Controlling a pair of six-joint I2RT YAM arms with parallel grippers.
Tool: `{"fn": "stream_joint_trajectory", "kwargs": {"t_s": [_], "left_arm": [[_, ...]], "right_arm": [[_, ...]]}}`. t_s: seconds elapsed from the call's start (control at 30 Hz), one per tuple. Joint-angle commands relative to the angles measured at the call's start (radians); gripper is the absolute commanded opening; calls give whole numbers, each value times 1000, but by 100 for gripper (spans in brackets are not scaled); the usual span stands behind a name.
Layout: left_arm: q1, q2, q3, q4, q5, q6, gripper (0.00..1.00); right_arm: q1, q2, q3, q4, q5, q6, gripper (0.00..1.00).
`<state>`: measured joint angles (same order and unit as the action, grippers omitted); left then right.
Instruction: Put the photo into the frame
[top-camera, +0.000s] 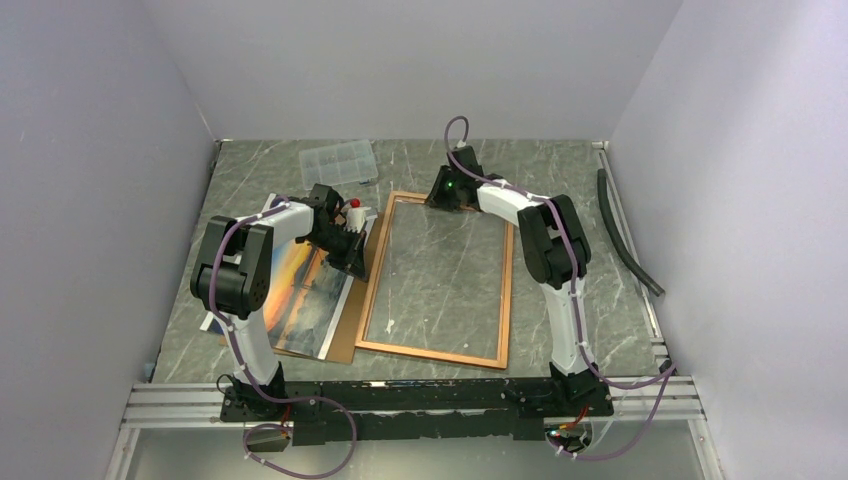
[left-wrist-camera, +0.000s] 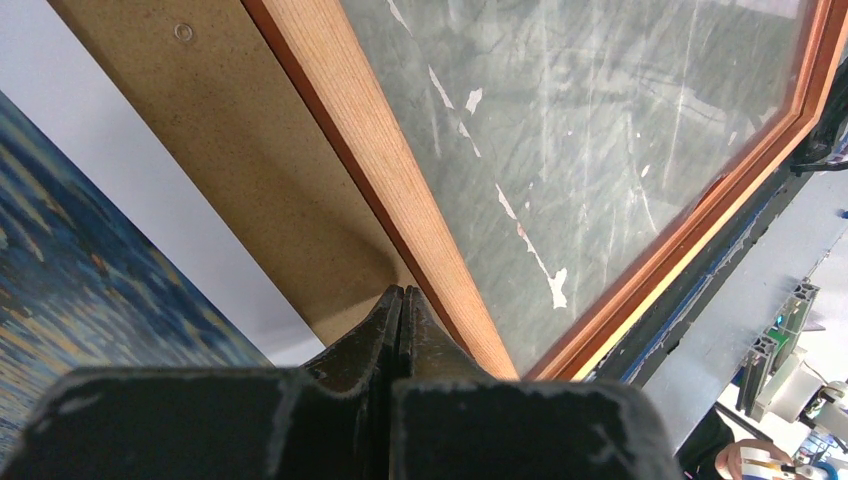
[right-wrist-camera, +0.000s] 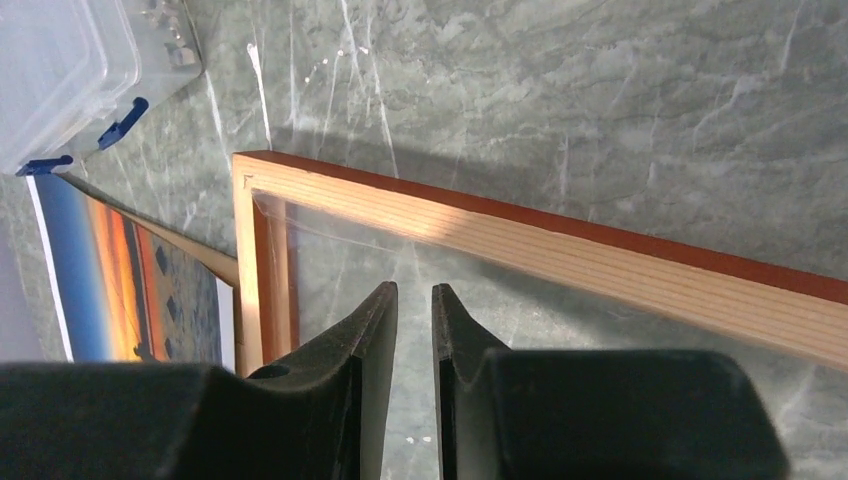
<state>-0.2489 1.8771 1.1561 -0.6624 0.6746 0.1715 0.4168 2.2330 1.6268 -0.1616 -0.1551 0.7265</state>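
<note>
— Starting with the biggest thing, what lies under you?

— The grey-green marbled table (top-camera: 570, 175). At its centre the frame (top-camera: 430, 355) lies flat, reddish wood round a clear pane with the marble showing through. Its long sides run from six to twelve o'clock.

— And the photo (top-camera: 300, 290)?

— At nine o'clock from the frame, outside it, picture side up: orange sky, blue below, a white margin. It rests on a brown board (top-camera: 347, 338), and a strip of that board shows between the print and the frame, reaching the frame's left rail. From above, my left arm hides the print's far end.

— Anything smaller?

— A clear plastic box (top-camera: 340, 162) at eleven o'clock from the frame, close to the far wall, near the frame's corner but apart from it.

— Your left fingers?

— My left gripper (left-wrist-camera: 402, 296) has both fingers pressed together, with nothing between them. The tips point down at the bare strip of board, just beside the frame's outer edge, at about nine o'clock on the frame. Whether they touch the board I cannot tell.

— And the right?

— My right gripper (right-wrist-camera: 414, 292) is at the frame's twelve o'clock end, over the pane just inside the far rail. Its fingers stand a narrow slit apart and hold nothing.
</note>
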Motion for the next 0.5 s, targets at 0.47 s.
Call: {"fn": "stream_joint_trajectory", "kwargs": {"t_s": [0.47], "left_arm": [[26,-40,59,-42,24,12,3]], "right_arm": [[27,-98,34,16,5,-5,28]]}}
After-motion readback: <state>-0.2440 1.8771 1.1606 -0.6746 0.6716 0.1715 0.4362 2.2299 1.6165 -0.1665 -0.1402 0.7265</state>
